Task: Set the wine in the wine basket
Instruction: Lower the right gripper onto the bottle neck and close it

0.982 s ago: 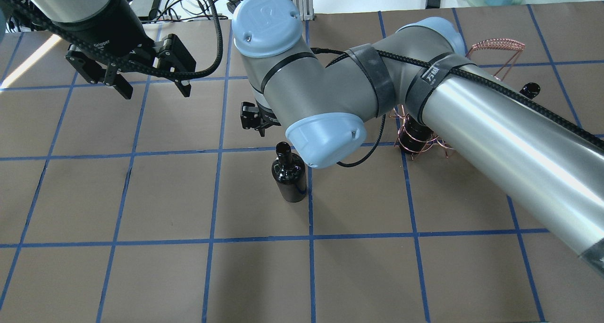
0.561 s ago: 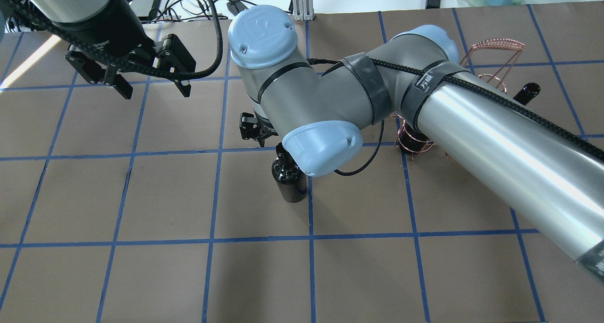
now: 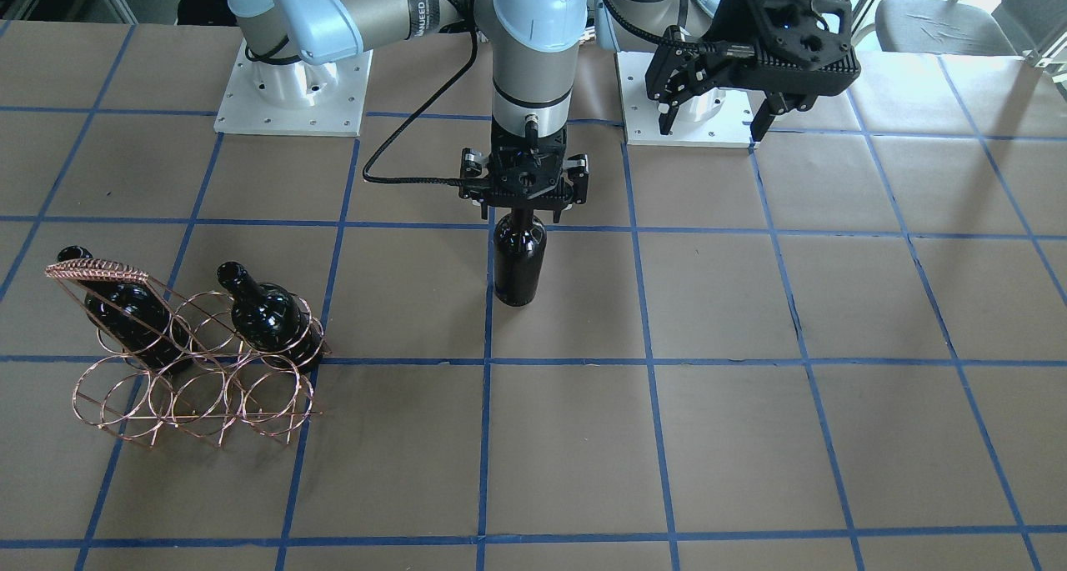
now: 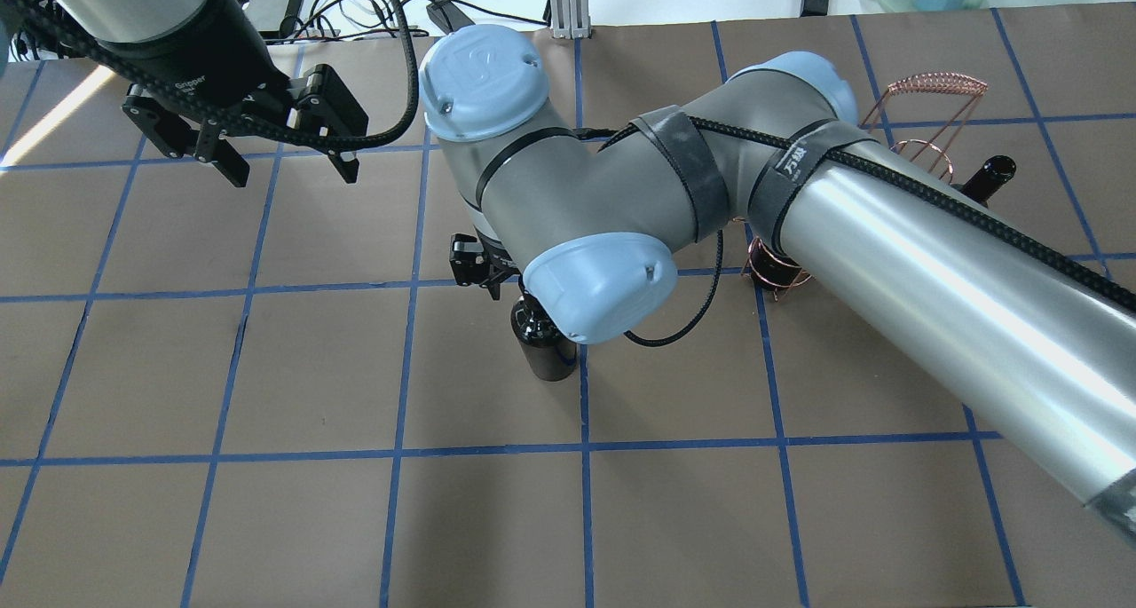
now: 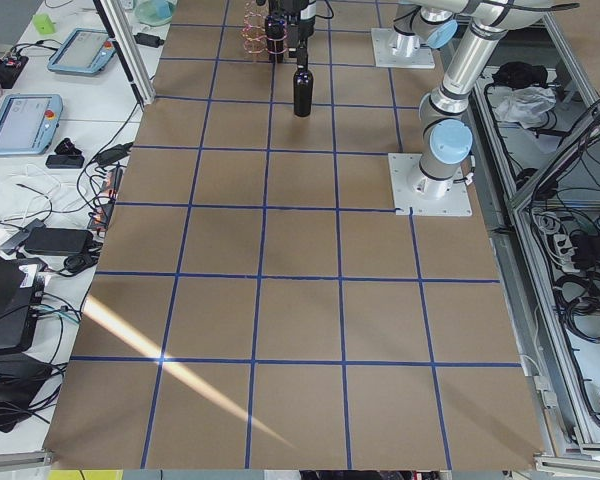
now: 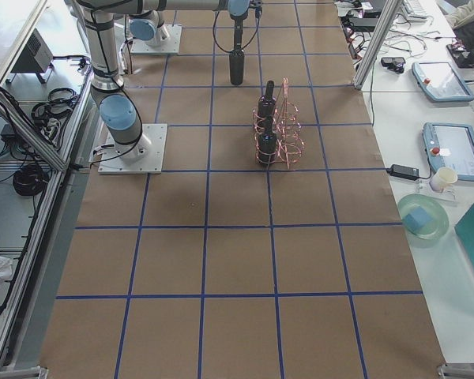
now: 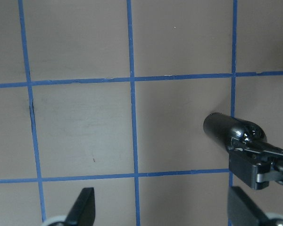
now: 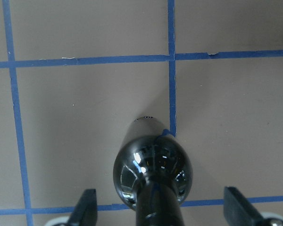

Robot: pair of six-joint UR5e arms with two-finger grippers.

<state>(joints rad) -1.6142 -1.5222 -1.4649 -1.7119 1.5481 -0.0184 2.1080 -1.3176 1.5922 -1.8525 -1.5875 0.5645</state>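
The wine (image 3: 518, 258) is a dark glossy bottle standing upright at mid-table; it also shows in the overhead view (image 4: 546, 352) and the right wrist view (image 8: 151, 169). My right gripper (image 3: 522, 212) is open and straddles its neck from above; in the right wrist view (image 8: 160, 209) both fingers stand well clear of the neck. The copper wire wine basket (image 3: 192, 388) stands apart on my right side, partly hidden behind my right arm in the overhead view (image 4: 932, 89). My left gripper (image 4: 293, 175) hangs open and empty above the table on my left.
Two other dark bottles (image 3: 125, 308) (image 3: 268, 314) lie in the upper loops of the basket. Brown paper with a blue tape grid (image 3: 650, 363) covers the table. My right arm's large forearm (image 4: 932, 271) crosses over the table's right half.
My right gripper has moved over the wine bottle and come down around its neck, so the wrist now hides the bottle's mouth from overhead. The left arm has not moved.
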